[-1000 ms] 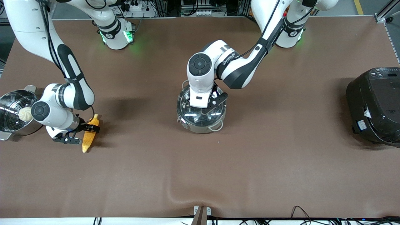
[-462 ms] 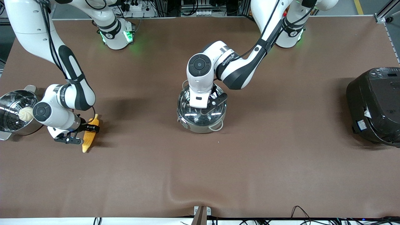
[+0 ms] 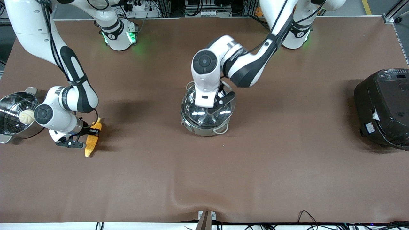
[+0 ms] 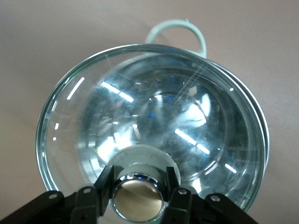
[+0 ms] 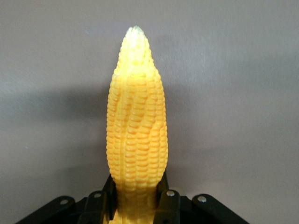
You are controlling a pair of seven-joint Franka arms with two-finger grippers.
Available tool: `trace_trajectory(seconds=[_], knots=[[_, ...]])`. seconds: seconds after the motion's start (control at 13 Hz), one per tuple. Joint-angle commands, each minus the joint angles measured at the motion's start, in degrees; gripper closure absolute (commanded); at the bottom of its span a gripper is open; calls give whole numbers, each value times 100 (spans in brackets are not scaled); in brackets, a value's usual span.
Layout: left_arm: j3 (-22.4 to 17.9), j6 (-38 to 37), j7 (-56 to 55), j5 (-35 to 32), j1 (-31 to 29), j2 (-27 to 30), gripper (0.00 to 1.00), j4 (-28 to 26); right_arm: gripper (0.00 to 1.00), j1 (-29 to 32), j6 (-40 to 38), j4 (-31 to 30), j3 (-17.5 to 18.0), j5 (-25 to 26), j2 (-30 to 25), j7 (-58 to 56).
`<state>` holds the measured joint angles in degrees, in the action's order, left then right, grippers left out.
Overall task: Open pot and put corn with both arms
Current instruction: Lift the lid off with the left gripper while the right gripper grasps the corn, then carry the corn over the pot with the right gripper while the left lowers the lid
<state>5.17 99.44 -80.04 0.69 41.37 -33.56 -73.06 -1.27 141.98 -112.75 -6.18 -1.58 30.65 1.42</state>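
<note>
The steel pot [image 3: 204,129] stands mid-table. My left gripper [image 3: 213,108] is shut on the tan knob [image 4: 138,198] of its glass lid [image 4: 140,107]. The lid sits a little above the pot and off-centre from its rim [image 4: 259,126]; one loop handle [image 4: 180,28] shows past it. My right gripper [image 3: 90,132] is closing on the thick end of the yellow corn [image 3: 90,143], low over the table toward the right arm's end. In the right wrist view the corn [image 5: 137,121] points away from the gripper [image 5: 136,196]. I cannot tell whether it touches the cloth.
A steel steamer pot [image 3: 9,127] with a white bun [image 3: 26,116] stands close beside the right arm's wrist. A big black rice cooker [image 3: 383,108] stands at the left arm's end. The brown cloth has a wrinkle [image 3: 191,198] near the front edge.
My left gripper has risen and shifted slightly toward the bases with the lid, which now sits off the pot's rim. The right gripper and corn have barely moved.
</note>
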Motion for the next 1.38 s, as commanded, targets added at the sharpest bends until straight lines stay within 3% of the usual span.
trace_trajectory(seconds=[0.0,0.23,0.62,0.92,1.08,1.31], knots=[[2,-783,671,-42,-452,928,100,-129,81,39,-283,262,169,-106,-155,8],[28,-1145,1881,-25,-1356,1492,100,-190,91,-83,-837,560,362,-115,-366,357],[37,-1024,4405,-33,-2903,1748,100,-962,90,-688,-2567,1455,845,-106,-595,2481],[37,432,5515,-68,-3766,1836,100,-2446,88,-1742,-3508,2404,855,-124,-621,4029],[28,1363,5595,-112,-3829,1836,100,-3202,88,-2200,-3808,2845,855,-158,-551,5030],[28,2690,5666,-121,-3829,1766,100,-4230,86,-2824,-3766,2969,855,-238,-481,6332]])
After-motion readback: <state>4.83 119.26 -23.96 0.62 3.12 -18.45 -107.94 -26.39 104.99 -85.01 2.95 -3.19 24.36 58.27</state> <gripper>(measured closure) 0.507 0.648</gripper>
